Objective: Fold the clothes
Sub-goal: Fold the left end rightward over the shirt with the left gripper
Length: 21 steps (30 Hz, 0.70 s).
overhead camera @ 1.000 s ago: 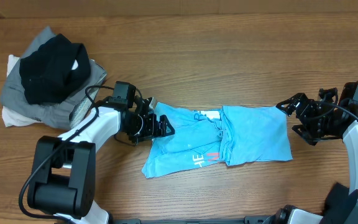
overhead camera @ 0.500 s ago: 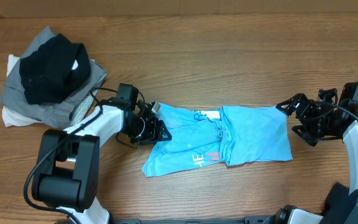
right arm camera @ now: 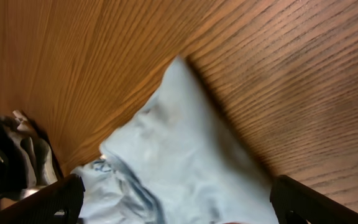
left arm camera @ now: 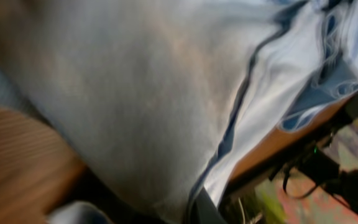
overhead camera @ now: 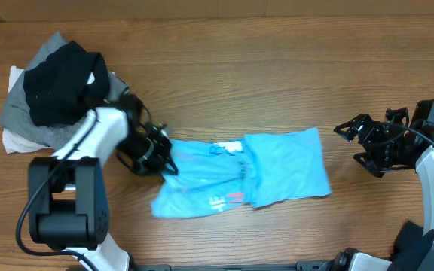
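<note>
Left fingers: on the left gripper [overhead camera: 162, 156] I read them as pinched tight on the left edge of the T-shirt [overhead camera: 277, 165], tips buried in the cloth.
Left wrist feed: blurred pale-blue T-shirt [left arm camera: 135, 93] fabric fills most of the frame, close against the lens; I cannot make out the fingers there.
Right fingers: the right gripper [overhead camera: 349, 143] is spread wide with nothing held. In my wrist feed the right gripper [right arm camera: 179, 208] shows one tip in each lower corner.
Right wrist feed: a corner of the T-shirt [right arm camera: 179, 162] lies flat ahead of the fingers, apart from them.
T-shirt: sky-blue, folded into a long strip mid-table, slightly slanted, with white and red lettering near its lower left edge.
Pile: at the far left a black garment [overhead camera: 62, 83] lies on a grey garment [overhead camera: 21, 113], with a white garment [overhead camera: 17, 141] showing beneath.
Table [overhead camera: 277, 68]: brown wood grain.
</note>
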Tool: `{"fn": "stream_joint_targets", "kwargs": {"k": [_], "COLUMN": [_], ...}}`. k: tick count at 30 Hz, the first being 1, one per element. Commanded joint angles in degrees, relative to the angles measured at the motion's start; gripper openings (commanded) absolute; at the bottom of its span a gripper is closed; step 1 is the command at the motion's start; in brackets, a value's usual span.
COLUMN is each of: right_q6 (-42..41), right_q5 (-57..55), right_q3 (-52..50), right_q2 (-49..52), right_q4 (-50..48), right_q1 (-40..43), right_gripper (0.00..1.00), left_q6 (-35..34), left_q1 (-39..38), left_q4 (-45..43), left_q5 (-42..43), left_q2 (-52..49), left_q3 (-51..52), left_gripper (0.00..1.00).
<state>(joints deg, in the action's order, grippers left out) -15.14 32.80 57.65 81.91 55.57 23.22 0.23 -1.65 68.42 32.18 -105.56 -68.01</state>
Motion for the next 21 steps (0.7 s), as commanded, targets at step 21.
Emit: {"fn": "stream_joint_targets", "kwargs": {"k": [21], "right_q6": [0.35], "right_q5": [0.35], "right_q3": [1.29], "right_q2": [-0.48], "right_q4": [-0.98], "right_q1": [-0.04], "right_gripper": [1.00], "left_q6": [-13.33], "left_q1": [-28.20], "left_q4": [0.52], "left_q5": [-11.50], "left_q2": [-1.22], "left_q3": [-29.11], "left_gripper": [0.05]}}
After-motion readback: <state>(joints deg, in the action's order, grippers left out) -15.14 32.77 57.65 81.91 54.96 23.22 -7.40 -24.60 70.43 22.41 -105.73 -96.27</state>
